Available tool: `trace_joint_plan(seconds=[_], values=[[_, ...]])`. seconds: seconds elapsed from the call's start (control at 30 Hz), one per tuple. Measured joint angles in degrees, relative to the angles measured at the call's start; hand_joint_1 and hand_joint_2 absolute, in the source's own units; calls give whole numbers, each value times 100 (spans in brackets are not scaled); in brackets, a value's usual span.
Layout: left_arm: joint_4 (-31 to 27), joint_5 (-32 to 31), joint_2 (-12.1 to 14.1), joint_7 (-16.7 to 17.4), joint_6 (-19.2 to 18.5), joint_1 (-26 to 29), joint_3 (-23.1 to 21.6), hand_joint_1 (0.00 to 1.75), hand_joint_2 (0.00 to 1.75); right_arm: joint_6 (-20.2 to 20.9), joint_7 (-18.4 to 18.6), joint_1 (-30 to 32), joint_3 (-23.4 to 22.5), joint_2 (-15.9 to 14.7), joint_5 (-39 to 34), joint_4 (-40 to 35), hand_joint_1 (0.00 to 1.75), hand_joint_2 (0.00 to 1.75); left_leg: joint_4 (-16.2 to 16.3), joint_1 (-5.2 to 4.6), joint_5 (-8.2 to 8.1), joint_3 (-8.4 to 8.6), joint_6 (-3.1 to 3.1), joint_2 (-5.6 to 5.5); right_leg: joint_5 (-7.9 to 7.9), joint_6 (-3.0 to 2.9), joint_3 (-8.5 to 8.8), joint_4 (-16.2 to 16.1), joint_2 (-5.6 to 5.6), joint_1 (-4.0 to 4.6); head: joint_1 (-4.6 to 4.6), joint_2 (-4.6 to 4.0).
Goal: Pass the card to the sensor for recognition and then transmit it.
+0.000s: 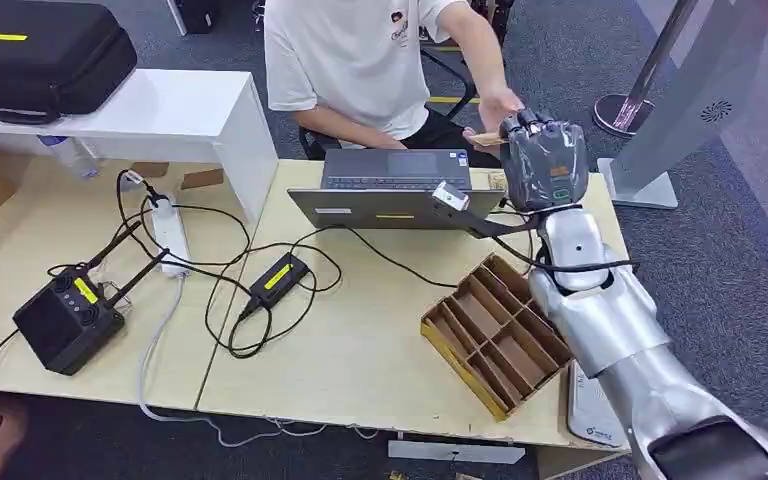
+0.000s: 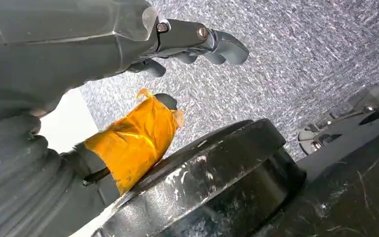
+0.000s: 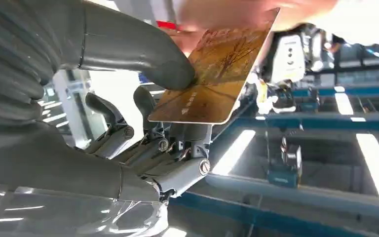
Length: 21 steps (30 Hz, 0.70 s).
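While my right hand [image 1: 545,160] pinches the card [image 3: 217,74] between thumb and fingers [image 3: 148,106], its far end sticks out into a person's hand [image 1: 500,105] beyond the laptop [image 1: 400,190]; left hand [image 2: 128,44] hangs empty, fingers loose.

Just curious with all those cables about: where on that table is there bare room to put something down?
Bare wood lies between the small black adapter and the divided cardboard tray, toward the near edge. The left side is crowded with cables, the power strip and the black box; the laptop fills the back.

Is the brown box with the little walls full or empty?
Empty. The divided cardboard tray sits on the table with bare brown compartments in the head view.
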Motion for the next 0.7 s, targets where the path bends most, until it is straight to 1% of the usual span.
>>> trace_joint_plan(seconds=[0.23, 0.27, 0.5, 0.7], values=[[0, 0, 22, -11, -28, 7, -142, 0, 175, -18, 87, -411, 155, 42, 70, 867, 175, 175, 0, 0, 0, -1, 0, 1, 0, 0, -1, -1, 0, 0, 0, 0], [0, 0, 22, -18, -28, 8, -155, 0, 175, -28, 87, -435, 162, 44, 70, 944, 0, 175, 0, 0, 0, -1, 0, 1, 0, 0, -1, -1, 0, 0, -2, 0], [0, 0, 39, -107, -146, 11, -227, 0, 175, -61, 50, -486, 234, 92, 70, 1267, 0, 175, 0, 0, 0, 0, 0, 0, 0, 0, -2, 0, 1, 0, -2, 0], [0, 2, 46, -105, -133, 11, -245, 0, 175, -59, 79, -514, 282, 109, 133, 1359, 0, 175, 0, 0, 0, 0, 0, 1, 0, 0, -4, -1, 1, 0, 0, 0]])
